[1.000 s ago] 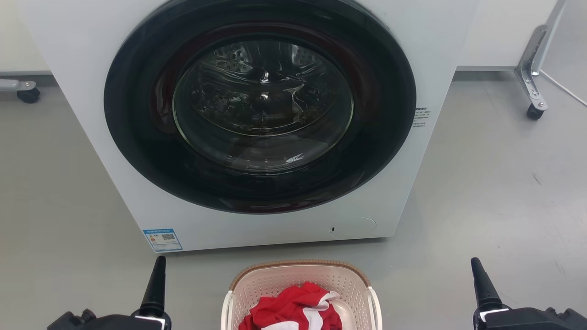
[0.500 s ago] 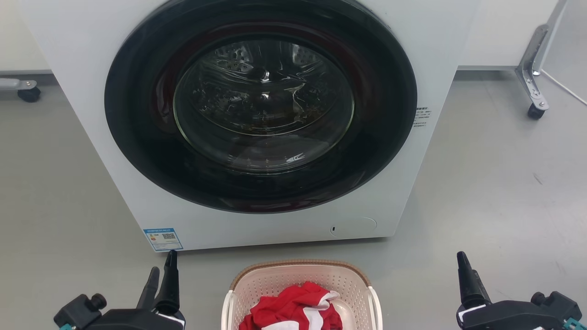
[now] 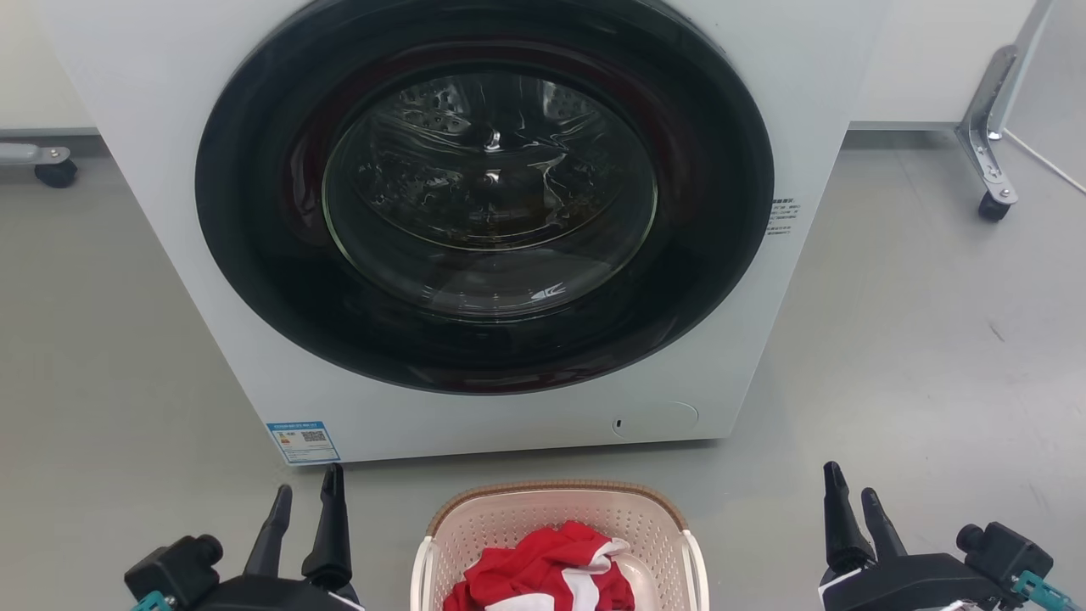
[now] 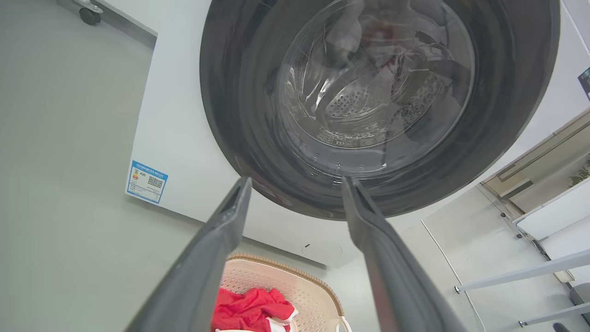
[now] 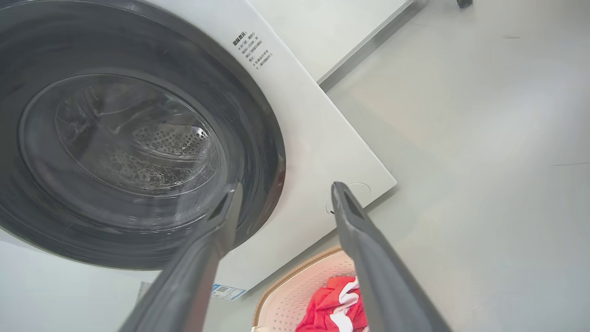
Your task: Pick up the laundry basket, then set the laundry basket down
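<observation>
The left claw [image 3: 308, 478] is open, its two dark fingers spread, nothing between them, gripping nothing. It sits low at the left, near the left side of the laundry basket [image 3: 501, 530] but not touching it. The right claw [image 3: 850, 479] is open too, fingers parted, empty. It is low at the right, farther from the basket than the left one. Both point up toward the washing machine [image 3: 484, 195].

The laundry basket stands upright on the floor [image 3: 916, 356] between the two claws, just in front of the washing machine. Its near edge is cut off by the bottom of the head view. It has a brown rim, cream perforated walls and white side handles. A red and white cloth [image 3: 534, 568] lies bunched inside it.

The washing machine is white with a round dark door, shut, the metal drum visible through the glass. There is a blue label [image 3: 303, 441] at its lower left corner and a small round flap [image 3: 655, 419] at the lower right. A caster wheel [image 3: 993, 206] sits on a metal leg at far right.
</observation>
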`<state>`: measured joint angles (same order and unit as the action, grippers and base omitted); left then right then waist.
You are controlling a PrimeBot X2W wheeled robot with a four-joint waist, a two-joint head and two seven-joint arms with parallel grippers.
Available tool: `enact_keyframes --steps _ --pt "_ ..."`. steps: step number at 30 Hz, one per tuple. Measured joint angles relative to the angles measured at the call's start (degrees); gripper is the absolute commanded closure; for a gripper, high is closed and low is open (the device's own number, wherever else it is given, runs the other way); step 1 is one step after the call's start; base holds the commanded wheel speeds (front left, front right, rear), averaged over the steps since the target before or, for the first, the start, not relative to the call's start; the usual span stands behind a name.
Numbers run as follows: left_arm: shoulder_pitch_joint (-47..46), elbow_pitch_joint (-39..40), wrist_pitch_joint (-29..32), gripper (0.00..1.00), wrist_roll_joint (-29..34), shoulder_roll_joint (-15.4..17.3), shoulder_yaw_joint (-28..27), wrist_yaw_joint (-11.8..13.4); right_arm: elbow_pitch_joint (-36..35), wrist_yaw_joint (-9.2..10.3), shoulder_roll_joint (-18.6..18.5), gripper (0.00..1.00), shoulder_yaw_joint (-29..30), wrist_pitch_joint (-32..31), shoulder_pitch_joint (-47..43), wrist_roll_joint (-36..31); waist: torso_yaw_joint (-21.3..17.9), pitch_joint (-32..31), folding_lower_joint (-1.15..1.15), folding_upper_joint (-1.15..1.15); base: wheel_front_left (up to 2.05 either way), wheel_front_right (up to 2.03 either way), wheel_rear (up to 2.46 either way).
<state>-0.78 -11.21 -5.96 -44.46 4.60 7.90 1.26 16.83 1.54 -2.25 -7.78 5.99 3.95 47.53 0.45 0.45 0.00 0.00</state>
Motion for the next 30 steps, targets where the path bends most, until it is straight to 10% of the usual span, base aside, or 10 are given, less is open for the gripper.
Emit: enact_keyframes --steps 30 --pt "2.64 3.25 -6.36 0.0 26.55 0.64 4.28 4.35 -1.51 3.6 -0.22 0.0 -6.0 6.38 0.09 -23.56 0.22 -0.67 0.0 0.0 0.0 0.0 0.0"
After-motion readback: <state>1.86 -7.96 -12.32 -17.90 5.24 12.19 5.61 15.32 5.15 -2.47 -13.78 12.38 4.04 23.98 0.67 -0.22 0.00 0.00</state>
